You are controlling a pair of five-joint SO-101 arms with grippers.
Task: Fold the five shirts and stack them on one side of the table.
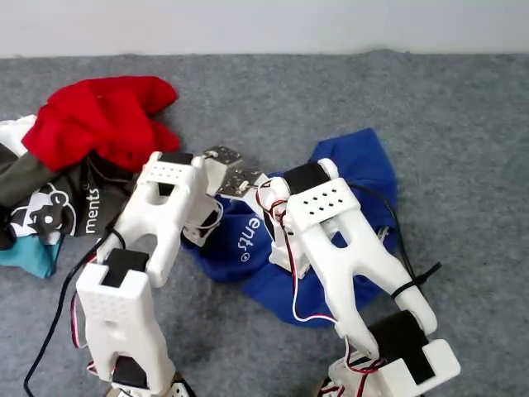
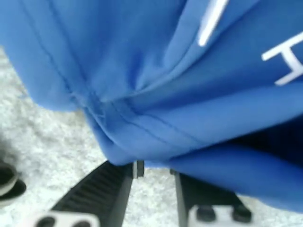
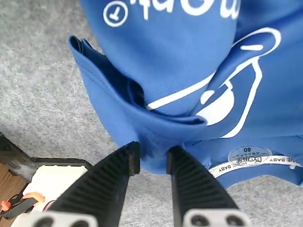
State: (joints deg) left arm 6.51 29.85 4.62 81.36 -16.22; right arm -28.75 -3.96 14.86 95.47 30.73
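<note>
A blue shirt (image 1: pixel 364 165) with white print lies crumpled mid-table, partly under both arms. The left arm (image 1: pixel 157 215) comes down on its left edge and the right arm (image 1: pixel 331 223) on its middle. In the left wrist view my left gripper (image 2: pixel 154 170) is part open at a folded hem of the blue shirt (image 2: pixel 189 94), which hangs just above the grey surface. My right gripper (image 3: pixel 151 158) is part open around a bunched fold of the blue shirt (image 3: pixel 180 61) beside its neck label. Both pairs of black fingers are apart with no cloth gripped between them.
At the left edge of the grey table (image 1: pixel 331 91) lies a pile: a red shirt (image 1: pixel 107 116) on top, a dark shirt with a panda print (image 1: pixel 58 203), a teal one (image 1: pixel 29 252) and a white one (image 1: pixel 16 132). Bare table stretches behind and to the right.
</note>
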